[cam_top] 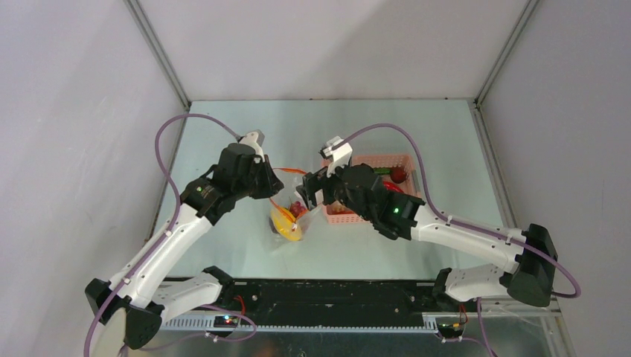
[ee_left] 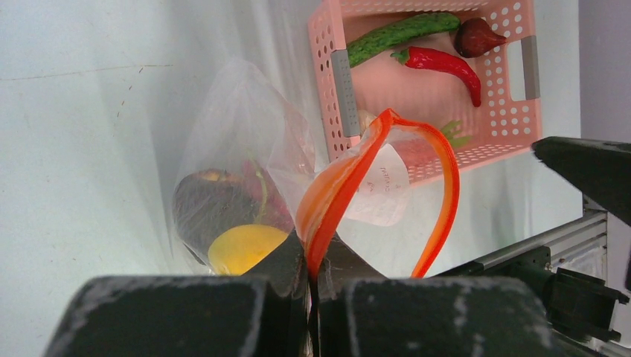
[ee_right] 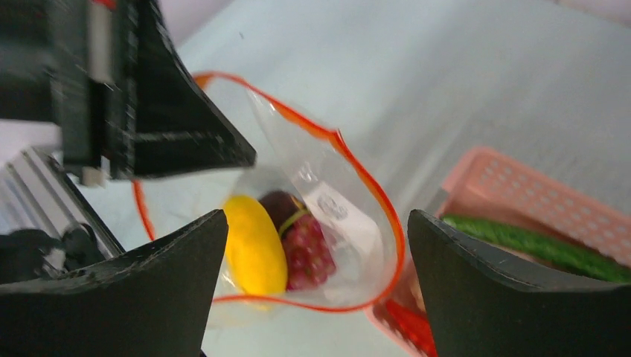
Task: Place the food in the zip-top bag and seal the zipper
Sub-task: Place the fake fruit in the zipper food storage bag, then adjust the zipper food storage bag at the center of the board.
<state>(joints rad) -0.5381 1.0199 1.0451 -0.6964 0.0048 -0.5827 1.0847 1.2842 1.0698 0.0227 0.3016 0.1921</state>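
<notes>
Left gripper (ee_left: 311,260) has its jaws pressed together on the orange zipper (ee_left: 342,186) and holds the mouth of the bag (ee_left: 238,126) up as an open loop. Inside the bag lie a mango (ee_left: 244,249) and dark red grapes (ee_right: 306,249). Right gripper (ee_right: 314,217) hangs just over the mouth, jaws wide apart, holding nothing. Just beside the bag stands a pink basket (ee_left: 513,111) with a green pod (ee_left: 402,31), a chili (ee_left: 446,65) and a dark fruit (ee_left: 476,37).

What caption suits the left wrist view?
Shut left pincer grips the zipper of the zip-top bag, yellow fruit inside; green pod and red chili lie in the pink basket.
</notes>
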